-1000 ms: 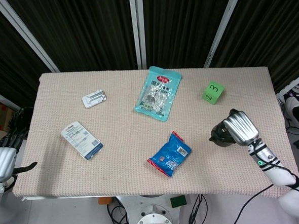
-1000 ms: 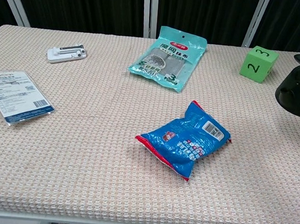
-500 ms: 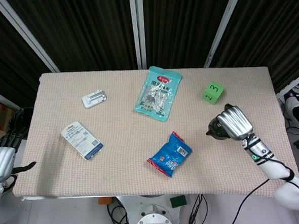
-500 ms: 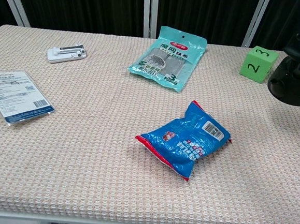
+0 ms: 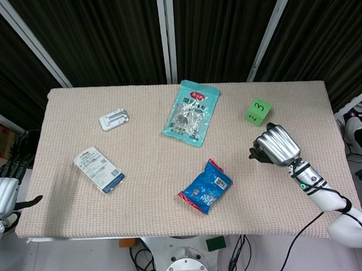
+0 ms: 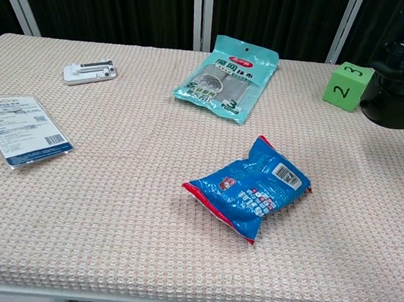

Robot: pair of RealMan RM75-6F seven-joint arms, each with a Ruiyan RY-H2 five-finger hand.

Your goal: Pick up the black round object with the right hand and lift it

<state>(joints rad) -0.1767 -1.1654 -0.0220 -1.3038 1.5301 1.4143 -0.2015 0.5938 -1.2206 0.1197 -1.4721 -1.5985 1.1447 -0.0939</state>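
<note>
Black and round, the object (image 6: 400, 105) is hanging just beside the green numbered cube (image 6: 347, 83), clear of the table (image 5: 152, 174), because the right robot hand (image 5: 275, 146) is wrapping it from above. The left robot hand (image 5: 1, 195) is idling off-table, fingers apart.

Head view: high, looks steeply down on whole table (image 5: 80, 203), dark curtain behind, floor at near edge. Chest view: low, close, faces across table (image 6: 110, 256) toward curtain. Shared: blue snack bag (image 5: 205, 186) (image 6: 248, 188), teal pouch (image 5: 192, 112) (image 6: 227, 77), green cube (image 5: 257, 111) (image 6: 348, 83).
</note>
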